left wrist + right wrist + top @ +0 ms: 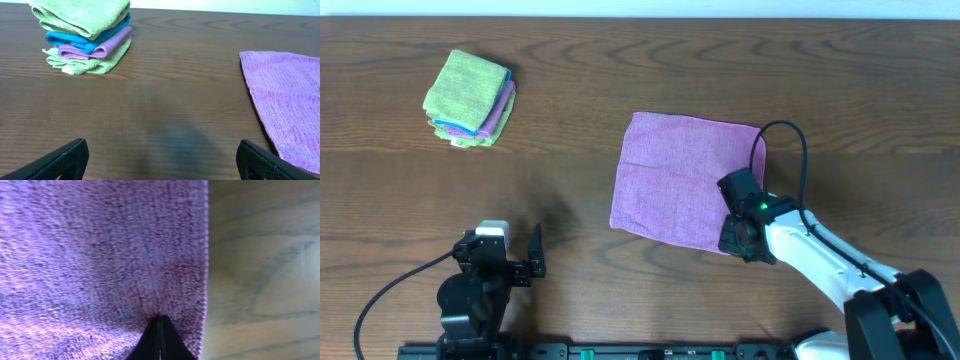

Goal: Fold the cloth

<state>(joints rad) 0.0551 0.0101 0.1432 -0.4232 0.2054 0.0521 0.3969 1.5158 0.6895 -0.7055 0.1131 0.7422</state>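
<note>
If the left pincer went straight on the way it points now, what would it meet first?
Probably just bare table: the open left pincer aims between the stack of folded cloths and the pink-purple cloth, though depth is unclear.

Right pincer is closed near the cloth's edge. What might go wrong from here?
The right pincer sits shut close to the border of the cloth, so it may hold little fabric and slip on lifting. The left pincer hangs open, away from the cloth; a one-corner fold could skew.

Right claw (738,238) rests on the near right corner of the flat pink cloth (670,175).
</note>
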